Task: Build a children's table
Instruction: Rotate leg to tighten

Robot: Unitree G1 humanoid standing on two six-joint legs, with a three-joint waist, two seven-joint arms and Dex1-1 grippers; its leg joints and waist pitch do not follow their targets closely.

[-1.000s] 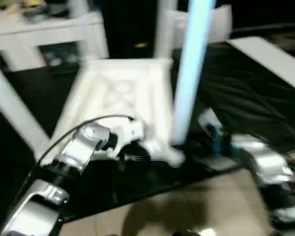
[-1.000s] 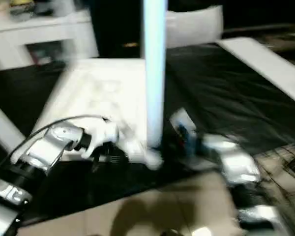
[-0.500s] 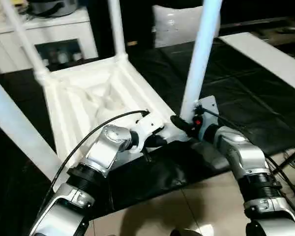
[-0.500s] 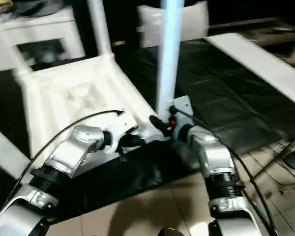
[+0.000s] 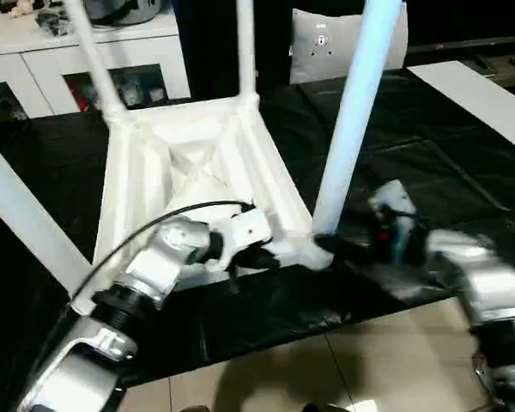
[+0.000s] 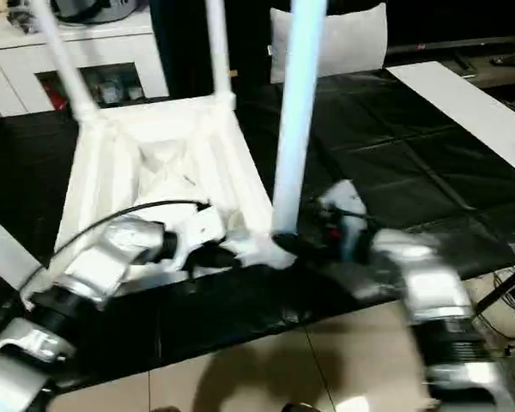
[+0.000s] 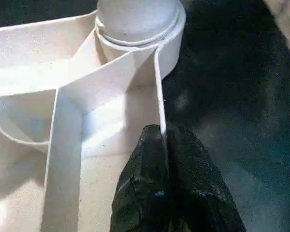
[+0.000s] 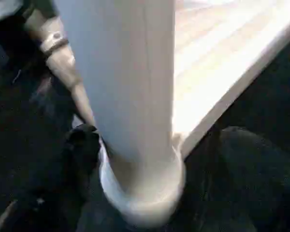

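The children's table (image 5: 189,163) is lying upside down on a black sheet (image 5: 429,172) in the centre of the left eye frame, its ribbed underside facing up. Four white legs are standing up from its corner sockets: two thin-looking ones at the far corners near the top of the frame, one crossing the left edge, and the nearest leg (image 5: 352,120) rising just right of centre.

The left hand (image 7: 162,145) is sitting at the near rim of the tabletop, lower centre of the left eye frame. Its two black fingers are pressed together on the thin upright rim wall, one on each side, just below the round corner socket (image 7: 137,24) in the left wrist frame.

The right hand (image 5: 343,247) is hovering above the black sheet at the foot of the nearest leg, right of centre. Its fingers are standing wide apart on either side of the leg's base in the right wrist frame, and whether they are touching it cannot be told.

A white cabinet (image 5: 94,60) is filling the upper left, and tiled floor (image 5: 326,369) is showing along the bottom.
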